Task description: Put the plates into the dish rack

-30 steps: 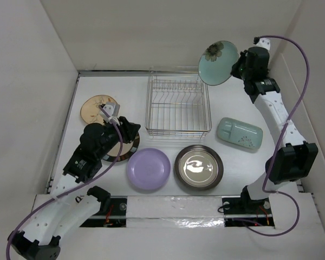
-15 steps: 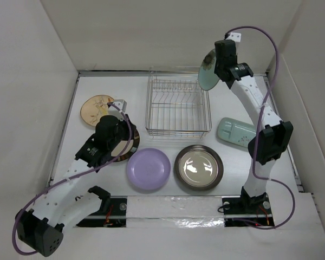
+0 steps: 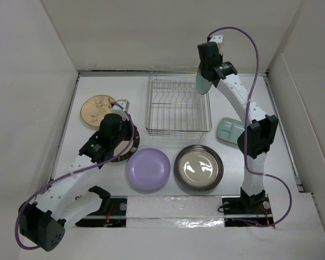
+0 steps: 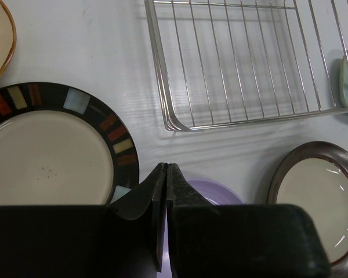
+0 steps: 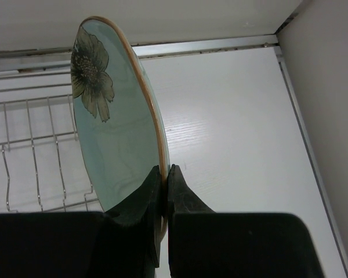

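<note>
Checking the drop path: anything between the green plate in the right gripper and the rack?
Nothing visible. The right gripper holds the pale green round plate on edge at the dish rack's far right corner, and the rack's wire slots hold no other dish.

The dish rack (image 3: 177, 106) is shiny metal wire; the green plate (image 5: 113, 139) looks glossy, perhaps glazed.

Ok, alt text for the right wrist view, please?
The right gripper pinches the rim of a pale green flowered plate, held on edge, with the wire dish rack behind it to the left. The white table fills the right side.
</note>
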Action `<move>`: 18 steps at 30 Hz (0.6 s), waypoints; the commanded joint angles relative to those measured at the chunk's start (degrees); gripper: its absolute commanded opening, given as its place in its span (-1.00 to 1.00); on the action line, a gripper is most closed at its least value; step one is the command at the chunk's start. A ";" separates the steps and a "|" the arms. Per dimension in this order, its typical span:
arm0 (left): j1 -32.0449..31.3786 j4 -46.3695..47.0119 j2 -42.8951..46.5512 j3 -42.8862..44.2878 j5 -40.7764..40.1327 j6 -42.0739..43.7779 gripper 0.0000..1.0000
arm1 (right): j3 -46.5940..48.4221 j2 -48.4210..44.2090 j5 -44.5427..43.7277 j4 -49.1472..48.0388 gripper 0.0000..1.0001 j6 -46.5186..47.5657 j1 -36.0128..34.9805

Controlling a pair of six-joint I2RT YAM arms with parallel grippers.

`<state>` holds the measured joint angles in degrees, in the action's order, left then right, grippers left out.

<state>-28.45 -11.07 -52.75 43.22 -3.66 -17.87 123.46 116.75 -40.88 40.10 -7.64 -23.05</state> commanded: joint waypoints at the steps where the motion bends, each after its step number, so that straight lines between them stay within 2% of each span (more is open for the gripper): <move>1: -0.21 0.96 0.46 2.75 0.32 0.03 -1.00 | 7.31 -1.96 -7.62 -5.82 -1.00 2.80 -0.77; 9: -0.21 1.23 1.16 2.83 1.90 -0.06 -1.00 | 9.34 -1.70 -11.15 -6.52 -1.00 9.11 -0.77; 18: -0.21 1.23 2.57 2.66 2.25 -0.06 -1.00 | 9.95 2.07 -10.53 -6.87 -1.00 9.13 -2.44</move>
<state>-28.45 -11.03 -51.44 43.24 -1.98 -17.87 129.21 118.69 -48.64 39.90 0.69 -23.79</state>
